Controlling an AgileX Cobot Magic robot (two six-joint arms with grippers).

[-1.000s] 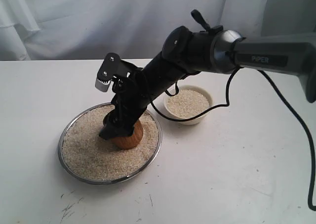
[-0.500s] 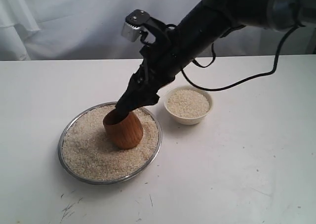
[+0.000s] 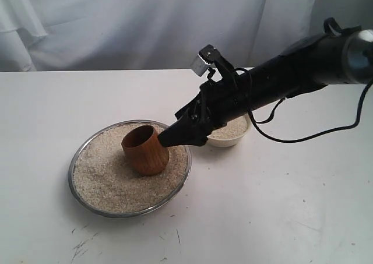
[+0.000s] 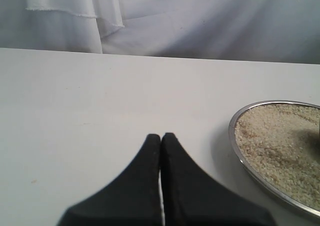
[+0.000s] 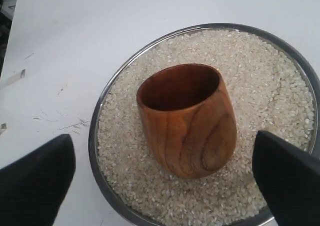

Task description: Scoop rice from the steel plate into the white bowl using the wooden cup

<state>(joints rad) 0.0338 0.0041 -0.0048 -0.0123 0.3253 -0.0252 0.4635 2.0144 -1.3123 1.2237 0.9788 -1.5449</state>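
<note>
Here the steel plate (image 3: pixel 125 214) lies nearest on the table (image 3: pixel 280 206), spread with rice (image 3: pixel 111 182). The wooden cup (image 3: pixel 145 153) stands tilted in the grains. Just beside it hovers the right gripper (image 3: pixel 169 137), jaws spread wide and holding nothing. Behind the arm sits the white bowl (image 3: pixel 230 139), partly hidden. The left gripper (image 4: pixel 161 138), pressed together, hangs above bare table beside the plate.

Exterior camera: raised, off the table (image 3: pixel 291 217), looking obliquely down across it toward the curtain (image 3: pixel 145 25). Left wrist camera: low, facing level across the table along the left tool (image 4: pixel 161 138). Right wrist camera: close above the wooden cup (image 5: pixel 187 121), looking steeply down. All three views share the steel plate (image 3: pixel 125 215).
</note>
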